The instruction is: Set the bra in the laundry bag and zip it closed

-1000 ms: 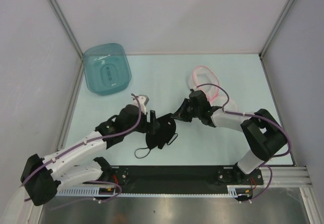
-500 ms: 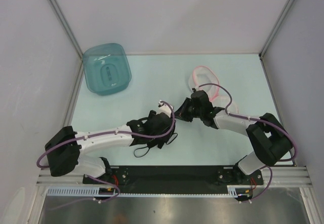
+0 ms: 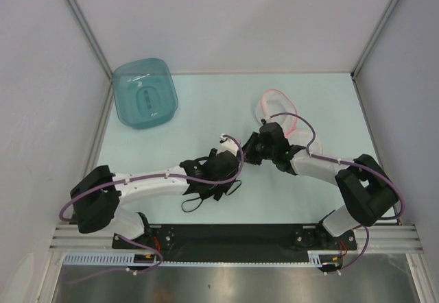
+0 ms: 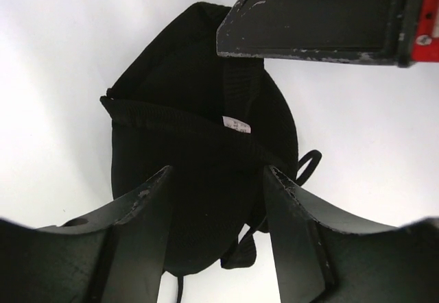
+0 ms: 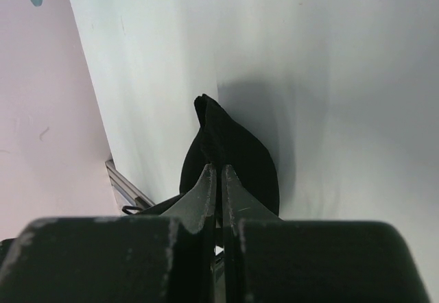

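Since a sec ago the L gripper [image 3: 223, 173] has been swung over the bra [image 4: 199, 145] on the table [image 3: 171, 111] — jaws spread astride it, narrowing — while its edge is pinched by the R gripper [image 5: 218, 173], so a lift toward the laundry bag [image 3: 278, 107] is prob. being prepared.
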Tool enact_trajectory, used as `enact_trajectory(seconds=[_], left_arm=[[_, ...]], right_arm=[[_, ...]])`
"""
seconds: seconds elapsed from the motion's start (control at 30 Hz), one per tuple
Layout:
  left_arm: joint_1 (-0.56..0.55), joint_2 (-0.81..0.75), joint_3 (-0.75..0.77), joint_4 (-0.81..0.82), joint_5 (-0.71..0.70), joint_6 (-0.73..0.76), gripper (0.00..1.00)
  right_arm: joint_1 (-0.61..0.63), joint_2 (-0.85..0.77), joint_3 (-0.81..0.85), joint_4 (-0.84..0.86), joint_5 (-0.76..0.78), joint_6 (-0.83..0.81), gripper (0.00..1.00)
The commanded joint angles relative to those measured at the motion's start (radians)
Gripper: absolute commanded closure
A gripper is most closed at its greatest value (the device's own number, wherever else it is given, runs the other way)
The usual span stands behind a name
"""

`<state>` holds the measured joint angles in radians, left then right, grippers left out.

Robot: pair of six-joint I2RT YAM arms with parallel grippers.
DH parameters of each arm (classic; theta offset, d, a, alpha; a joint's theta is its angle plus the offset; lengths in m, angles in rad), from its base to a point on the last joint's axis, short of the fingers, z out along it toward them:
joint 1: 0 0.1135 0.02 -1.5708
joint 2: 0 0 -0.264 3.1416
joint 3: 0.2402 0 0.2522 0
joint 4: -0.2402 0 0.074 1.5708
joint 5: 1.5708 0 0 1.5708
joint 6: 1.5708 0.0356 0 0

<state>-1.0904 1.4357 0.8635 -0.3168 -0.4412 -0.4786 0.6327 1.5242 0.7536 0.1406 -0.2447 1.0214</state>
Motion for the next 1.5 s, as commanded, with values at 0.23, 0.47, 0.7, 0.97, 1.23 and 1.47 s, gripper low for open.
enact_trajectory(seconds=[0.23,0.47,0.7,0.97,1.23,1.47], left_arm=[[-0.005,0.081,0.085,0.001,-0.057,0.011,0.48],[0.012,0.054,0.098,-0.024,-0.096,0.041,0.86],[0.017,-0.044,0.106,-0.065,-0.079,0.035,1.00],[0.032,-0.087,0.186,-0.079,-0.015,0.014,1.00],[0.041,0.031,0.221,-0.048,0.021,0.011,1.00],[0.064,0.075,0.180,0.019,0.074,0.002,1.00]], right_arm=[[-0.001,-0.062,0.000,0.028,-0.002,0.022,1.00],[0.004,-0.073,-0.022,0.036,-0.007,0.026,1.00],[0.010,-0.101,-0.063,0.042,-0.002,0.031,1.00],[0.021,-0.119,-0.103,0.074,0.004,0.062,1.00],[0.032,-0.111,-0.126,0.132,0.007,0.108,1.00],[0.024,-0.090,-0.149,0.159,-0.015,0.103,1.00]])
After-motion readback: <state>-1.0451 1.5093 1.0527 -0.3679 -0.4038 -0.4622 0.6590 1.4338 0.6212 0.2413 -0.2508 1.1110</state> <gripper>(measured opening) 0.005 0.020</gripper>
